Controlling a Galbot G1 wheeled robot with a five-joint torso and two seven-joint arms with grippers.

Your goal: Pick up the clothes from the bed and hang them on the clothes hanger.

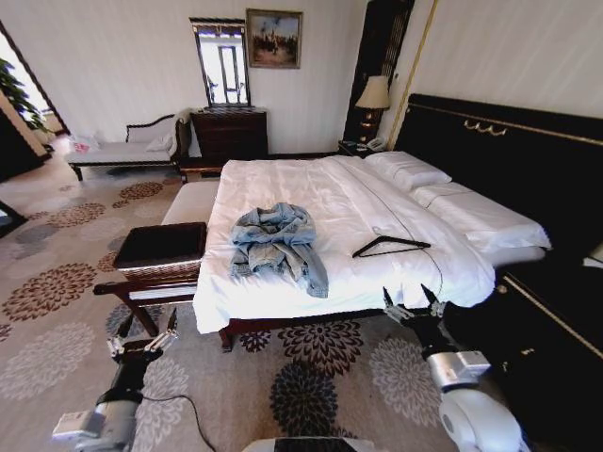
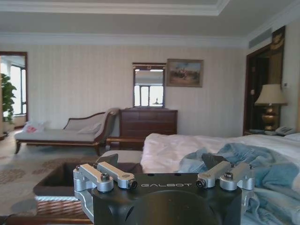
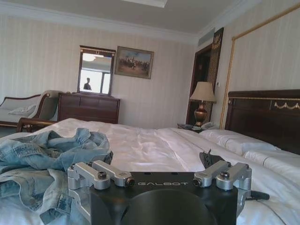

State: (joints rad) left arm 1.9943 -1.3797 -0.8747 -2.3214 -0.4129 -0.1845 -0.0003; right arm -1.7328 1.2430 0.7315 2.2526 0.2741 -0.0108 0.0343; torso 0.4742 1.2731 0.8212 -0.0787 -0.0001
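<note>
denim jacket point(image 1: 276, 243) crumpled at bed point(image 1: 320, 188) centre | clothes hanger point(image 1: 389, 246) at its 3 o'clock, apart | left gripper point(image 1: 143, 342) 7 o'clock, right gripper point(image 1: 415, 303) 5 o'clock, both spread wide, empty | risk: pinching duvet with denim, or grabbing one sleeve so the jacket dangles unevenly

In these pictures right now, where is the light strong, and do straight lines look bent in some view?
Head view: daylight whitens the duvet around the denim jacket, and the headboard edge curves from lens distortion. Left wrist view: the window is blown out. Right wrist view: the lit lamp glows, and lines look straight.
</note>
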